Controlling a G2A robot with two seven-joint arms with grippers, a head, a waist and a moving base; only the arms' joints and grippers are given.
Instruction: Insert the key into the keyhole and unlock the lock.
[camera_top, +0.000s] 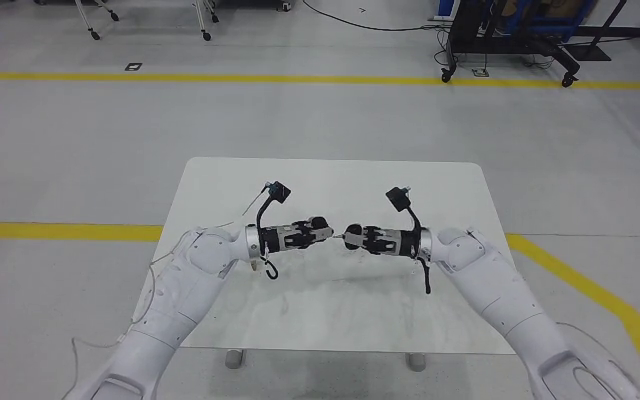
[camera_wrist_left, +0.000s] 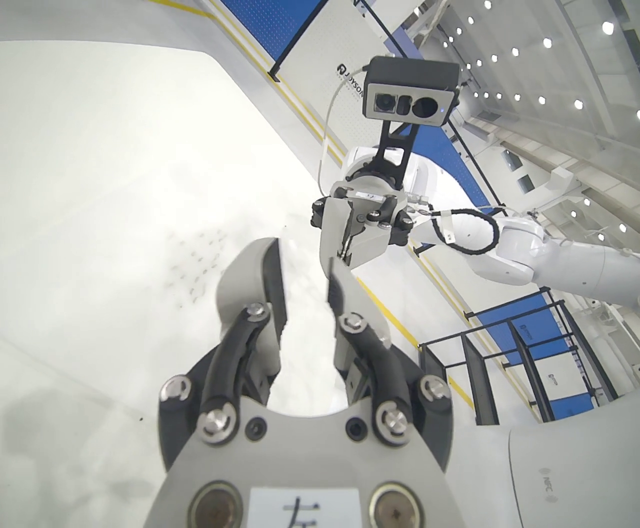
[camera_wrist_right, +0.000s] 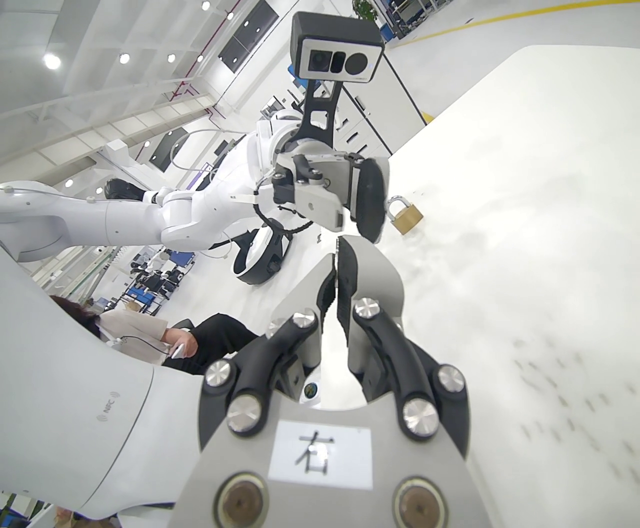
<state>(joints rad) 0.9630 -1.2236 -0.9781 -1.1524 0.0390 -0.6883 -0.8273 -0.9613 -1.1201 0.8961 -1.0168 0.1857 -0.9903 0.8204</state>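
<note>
At frame centre, left gripper (camera_wrist_left: 305, 270) hanging open, right gripper (camera_wrist_right: 337, 262) pinching shut – both facing each other over white table (camera_top: 420, 190), brass padlock w/ silver shackle (camera_wrist_right: 406, 216) lying nr left gripper.

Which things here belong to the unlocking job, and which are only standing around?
For the job: brass padlock on the table; left gripper, open; right gripper, shut.
Only around: black wheeled rack on the floor; blue panels behind.
</note>
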